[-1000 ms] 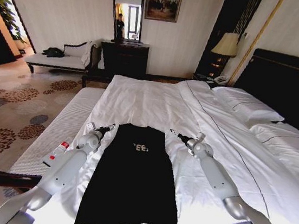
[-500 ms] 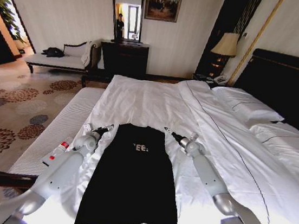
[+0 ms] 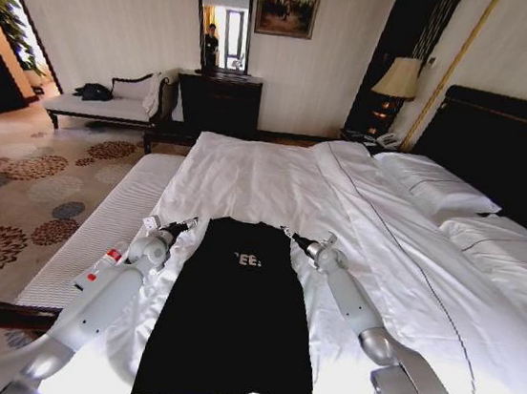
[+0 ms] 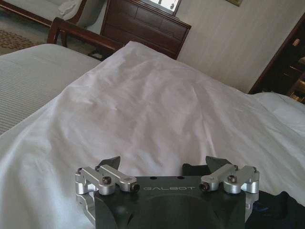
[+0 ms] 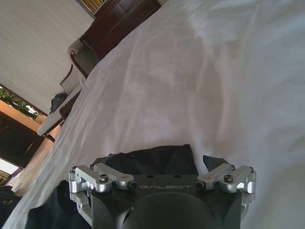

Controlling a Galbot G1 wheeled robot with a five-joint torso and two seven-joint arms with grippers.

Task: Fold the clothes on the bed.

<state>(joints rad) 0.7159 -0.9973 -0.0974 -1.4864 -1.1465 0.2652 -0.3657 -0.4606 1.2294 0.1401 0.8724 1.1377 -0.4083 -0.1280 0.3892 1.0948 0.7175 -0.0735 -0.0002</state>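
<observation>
Progress: shirt [image 3: 235,309] sleeves tucked in, lengthwise fold undone | I hold both grippers, left [image 3: 186,225] and right [image 3: 289,236], spread at collar corners | bed [image 3: 408,272]

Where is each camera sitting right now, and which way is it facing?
Head view: up high, looking down the white bed; both arms, left gripper, right gripper.
Left wrist view: behind the open jaws of the left gripper, facing white duvet.
Right wrist view: behind the open right gripper, same.
All views share the black soft-fabric T-shirt.
</observation>
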